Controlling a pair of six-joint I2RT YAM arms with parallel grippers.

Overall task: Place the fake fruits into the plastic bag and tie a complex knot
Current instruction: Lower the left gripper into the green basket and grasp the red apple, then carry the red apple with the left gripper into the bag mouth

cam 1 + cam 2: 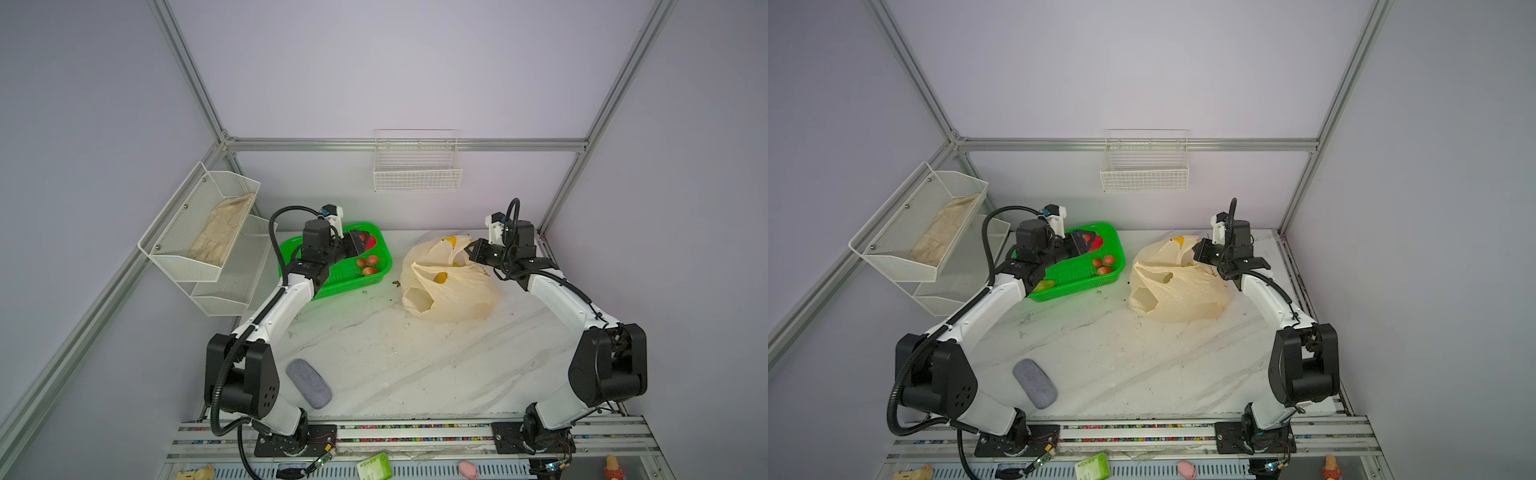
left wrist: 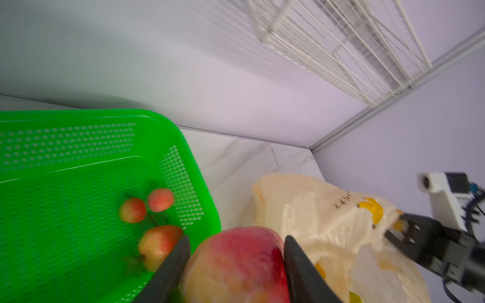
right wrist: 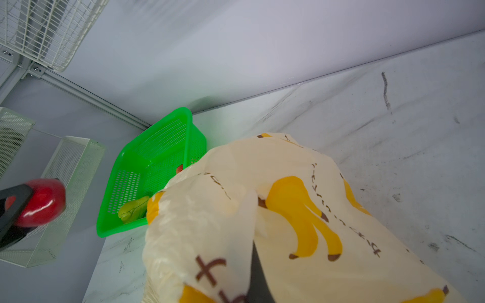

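Red fake fruit — prob light, slick; my L fingers pinch its sides; R fingers clamp flimsy plastic bag.

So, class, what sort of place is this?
Probably a robot test cell: two white-and-black robot arms on a metal rail, an aluminium-framed enclosure, small red toy fruits in a green perforated plastic basket.

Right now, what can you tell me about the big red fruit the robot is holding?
The red fruit is a round, glossy toy that looks like plastic, deep red on one side fading to yellow-orange. The left gripper pinches it between its two black fingers; nothing else touches it. It is held up over the far end of the green basket.
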